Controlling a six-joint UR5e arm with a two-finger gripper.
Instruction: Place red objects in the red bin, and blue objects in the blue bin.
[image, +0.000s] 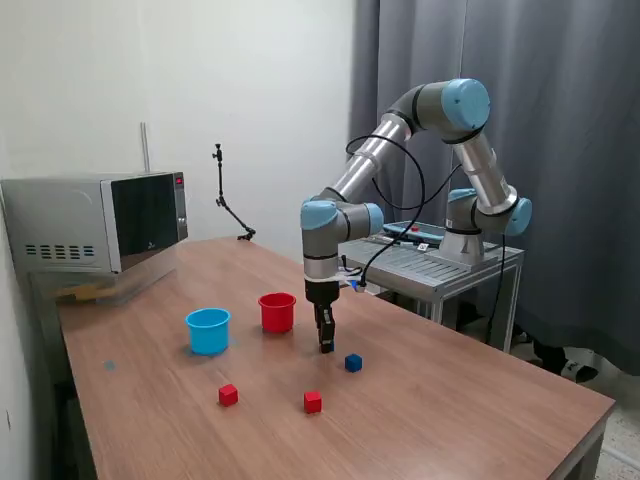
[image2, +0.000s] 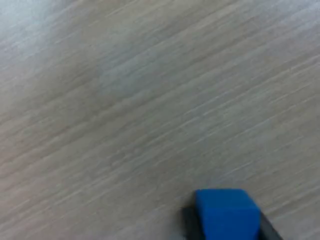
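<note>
My gripper points straight down, low over the wooden table, just to the exterior view's right of the red bin. In the wrist view a dark blue cube sits tight between dark fingers, so the gripper is shut on it. I cannot tell whether the cube touches the table. A second blue cube lies on the table just to the exterior view's right of the gripper. Two red cubes lie nearer the front. The light blue bin stands beside the red bin.
A microwave stands at the table's far corner on the exterior view's left. A metal stand carrying the arm's base sits behind the table. A thin black stalk rises near the wall.
</note>
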